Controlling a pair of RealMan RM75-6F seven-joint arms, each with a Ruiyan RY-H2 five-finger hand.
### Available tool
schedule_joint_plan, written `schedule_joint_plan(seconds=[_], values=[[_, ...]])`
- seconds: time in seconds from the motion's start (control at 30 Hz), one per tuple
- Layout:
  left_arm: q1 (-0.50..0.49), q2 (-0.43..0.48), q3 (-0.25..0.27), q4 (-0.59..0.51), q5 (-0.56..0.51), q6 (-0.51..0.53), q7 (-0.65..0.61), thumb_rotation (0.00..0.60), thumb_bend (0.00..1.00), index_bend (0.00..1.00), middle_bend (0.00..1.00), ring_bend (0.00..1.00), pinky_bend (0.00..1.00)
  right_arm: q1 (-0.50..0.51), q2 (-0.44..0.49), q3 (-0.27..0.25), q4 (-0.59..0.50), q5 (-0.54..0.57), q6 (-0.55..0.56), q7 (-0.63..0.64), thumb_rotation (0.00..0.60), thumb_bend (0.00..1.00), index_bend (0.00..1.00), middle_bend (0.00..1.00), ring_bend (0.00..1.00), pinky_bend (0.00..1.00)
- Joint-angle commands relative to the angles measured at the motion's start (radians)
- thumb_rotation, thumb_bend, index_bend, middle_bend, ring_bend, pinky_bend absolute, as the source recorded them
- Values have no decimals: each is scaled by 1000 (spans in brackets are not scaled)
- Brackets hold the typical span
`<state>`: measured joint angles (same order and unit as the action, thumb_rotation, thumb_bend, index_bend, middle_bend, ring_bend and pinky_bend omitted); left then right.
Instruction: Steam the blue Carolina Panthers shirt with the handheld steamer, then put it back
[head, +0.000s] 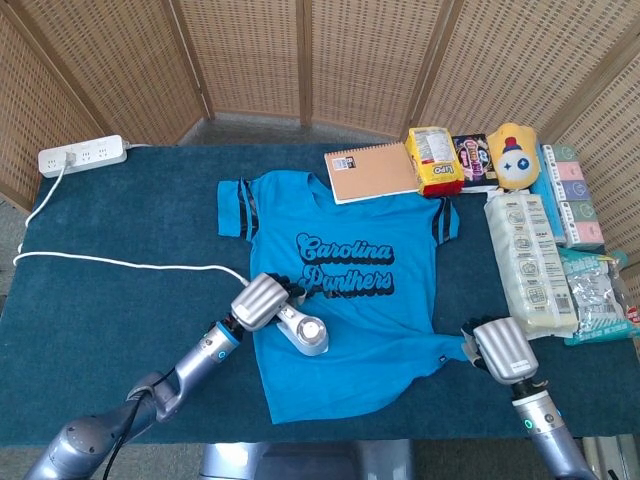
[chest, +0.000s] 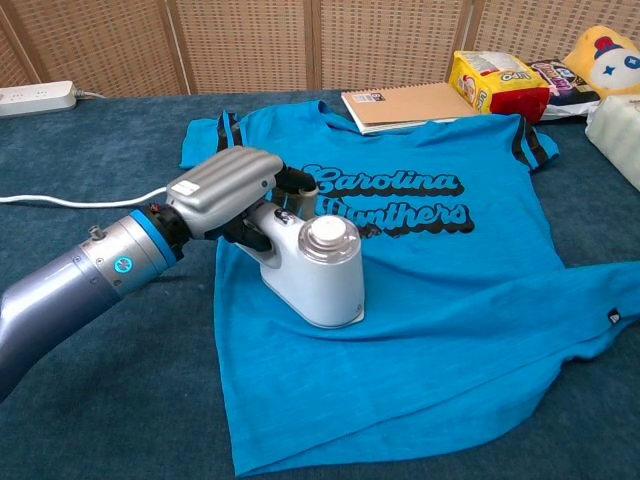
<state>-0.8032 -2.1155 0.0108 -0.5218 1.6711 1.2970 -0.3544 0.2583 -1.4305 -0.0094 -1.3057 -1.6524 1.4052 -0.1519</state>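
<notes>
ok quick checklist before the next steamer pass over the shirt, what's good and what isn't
1. Left hand grips the steamer handle: ok.
2. Steamer head rests on the blue shirt: ok.
3. Right hand holds the shirt's hem corner: ok.
4. Shirt lies flat: not ok, folds run across the lower half.
5. White cord trails clear of the shirt to the power strip: ok.
6. Steam coming out: cannot tell.

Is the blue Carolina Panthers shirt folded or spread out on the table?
Spread out: the blue Carolina Panthers shirt lies open, both sleeves and printed front showing.
</notes>
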Motion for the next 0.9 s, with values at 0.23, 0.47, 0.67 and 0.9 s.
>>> schedule_joint_plan(seconds=[0.23, 0.47, 0.67, 0.9], values=[[-13, -9, 15, -56, 24, 13, 8, 600, 429, 523, 668, 590, 643, 0, 0, 1, 0, 1, -1, 0, 600, 357, 759, 694, 705, 781], [-19, -21, 15, -55, 27, 6, 24, 600, 428, 523, 668, 589, 643, 0, -2, 1, 2, 2, -2, 1, 600, 356, 759, 694, 705, 781], [-23, -13, 4, -12, 17, 3, 25, 600, 428, 524, 668, 589, 643, 0, -1, 2, 3, 4, -4, 0, 600, 356, 759, 695, 705, 781], [-15, 16, 0, 43, 9, 13, 14, 600, 428, 524, 668, 589, 643, 8, -8, 4, 1, 4, -15, -6, 600, 356, 759, 695, 705, 781]])
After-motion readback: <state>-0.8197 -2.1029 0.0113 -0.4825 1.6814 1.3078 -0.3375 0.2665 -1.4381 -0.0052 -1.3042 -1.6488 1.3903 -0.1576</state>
